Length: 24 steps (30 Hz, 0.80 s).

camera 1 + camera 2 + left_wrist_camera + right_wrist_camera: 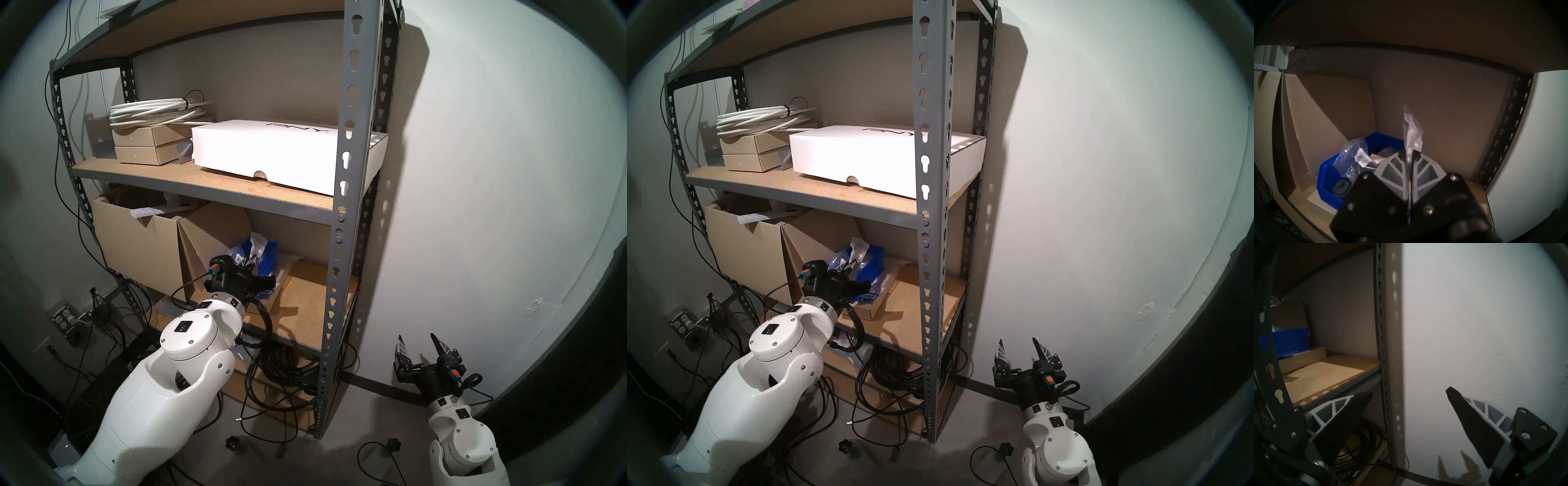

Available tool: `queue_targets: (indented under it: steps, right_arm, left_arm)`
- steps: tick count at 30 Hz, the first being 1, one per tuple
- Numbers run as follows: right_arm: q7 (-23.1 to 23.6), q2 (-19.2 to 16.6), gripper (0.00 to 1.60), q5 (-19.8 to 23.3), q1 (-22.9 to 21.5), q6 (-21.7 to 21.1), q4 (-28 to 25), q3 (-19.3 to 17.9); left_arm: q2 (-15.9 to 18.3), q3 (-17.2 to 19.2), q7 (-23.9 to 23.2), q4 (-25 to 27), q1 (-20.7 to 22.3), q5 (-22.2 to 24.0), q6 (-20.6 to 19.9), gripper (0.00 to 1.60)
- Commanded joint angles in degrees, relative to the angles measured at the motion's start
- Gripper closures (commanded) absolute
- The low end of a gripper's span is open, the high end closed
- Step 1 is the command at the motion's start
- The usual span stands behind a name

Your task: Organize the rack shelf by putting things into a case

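On the lower board of the grey rack shelf [346, 169] stands the blue case [269, 261], seen close in the left wrist view [1328, 171]. A clear bag with a white barcode label [1354, 156] lies in the case, with dark pieces beside it. My left gripper [1409, 152] is shut on another clear bag [1411, 129], whose top sticks up above the fingertips, just right of and above the case. From the head, the left gripper [249, 264] hovers at the case's front. My right gripper [417, 342] stands open and empty, low by the wall, right of the rack.
The case rests on a flat tan box [1303, 358]. Big cardboard boxes [135, 244] stand to its left. A large white box [271, 152], small tan boxes and a white cable coil [159, 112] fill the shelf above. Black cables [281, 373] lie below.
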State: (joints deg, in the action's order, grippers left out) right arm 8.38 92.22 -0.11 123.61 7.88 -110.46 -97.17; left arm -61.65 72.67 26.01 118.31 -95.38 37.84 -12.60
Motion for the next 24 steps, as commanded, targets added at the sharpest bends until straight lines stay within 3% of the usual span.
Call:
queue_targets:
  steps: [1,24]
  right_arm:
    - [0.00,-0.01,0.00,0.01,-0.08,0.15,-1.18,0.00]
    - [0.00,-0.01,0.00,0.01,-0.10,0.18,-1.13,0.00]
  left_arm:
    - [0.88,1.11,-1.00,-2.16,1.75,-0.25,0.49,1.60]
    - [-1.98,1.55,-2.71,-12.62,10.13,0.37,0.95,1.60]
